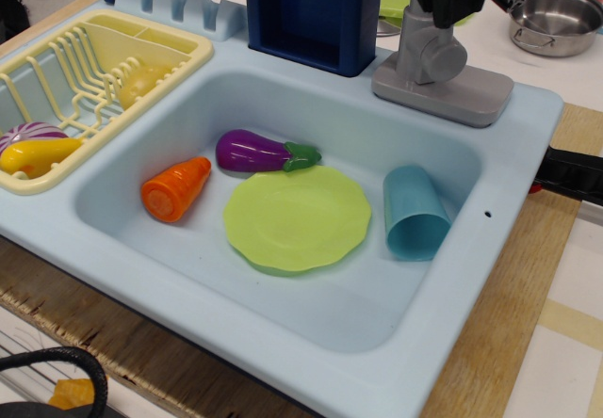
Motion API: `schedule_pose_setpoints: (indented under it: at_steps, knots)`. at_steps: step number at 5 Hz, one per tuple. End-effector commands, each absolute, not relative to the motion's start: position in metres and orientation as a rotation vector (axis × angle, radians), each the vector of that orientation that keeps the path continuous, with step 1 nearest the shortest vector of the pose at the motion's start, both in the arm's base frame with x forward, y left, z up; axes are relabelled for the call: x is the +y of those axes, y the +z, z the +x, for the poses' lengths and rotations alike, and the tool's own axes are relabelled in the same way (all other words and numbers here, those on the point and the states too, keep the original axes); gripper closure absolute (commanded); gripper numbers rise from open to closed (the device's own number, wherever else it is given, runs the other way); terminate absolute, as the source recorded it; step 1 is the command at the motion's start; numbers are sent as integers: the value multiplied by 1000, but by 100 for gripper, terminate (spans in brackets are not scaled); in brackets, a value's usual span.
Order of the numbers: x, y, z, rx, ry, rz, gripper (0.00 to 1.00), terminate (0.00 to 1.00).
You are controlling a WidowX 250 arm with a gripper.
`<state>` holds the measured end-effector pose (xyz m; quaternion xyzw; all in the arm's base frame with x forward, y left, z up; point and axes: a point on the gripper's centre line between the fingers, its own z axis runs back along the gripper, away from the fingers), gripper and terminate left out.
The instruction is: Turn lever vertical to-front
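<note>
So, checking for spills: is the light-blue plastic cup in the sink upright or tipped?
Tipped: the light-blue plastic cup lies on its side, open mouth facing the sink's front.

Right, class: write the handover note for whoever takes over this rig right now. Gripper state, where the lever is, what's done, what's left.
Gripper: at the top edge, over the upper end of the lever; open or shut cannot be told, though the fingertips are in view.
Lever: upright on its grey base plate at the sink back rim, beside the dark blue block.
Done: gripper brought to the lever.
Left: confirm the grasp, turn the lever down toward the front.
</note>
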<state>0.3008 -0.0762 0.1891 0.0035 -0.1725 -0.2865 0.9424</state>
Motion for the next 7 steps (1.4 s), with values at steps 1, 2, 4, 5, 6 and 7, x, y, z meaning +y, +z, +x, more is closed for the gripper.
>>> schedule_pose_setpoints:
  at_steps: [1, 2, 4, 5, 6, 7]
  knots:
    - [-82, 179, 285, -330, -573, -10, 100, 0]
    - [-79, 168, 279, -301, -552, -28, 100, 0]
    - [-73, 142, 273, -237, -525, -73, 100, 0]
    - [-66, 129, 267, -174, -504, -99, 100, 0]
    - [-59, 126, 258, -152, -485, -99, 100, 0]
    - [-49, 117, 247, -125, -460, -108, 100, 0]
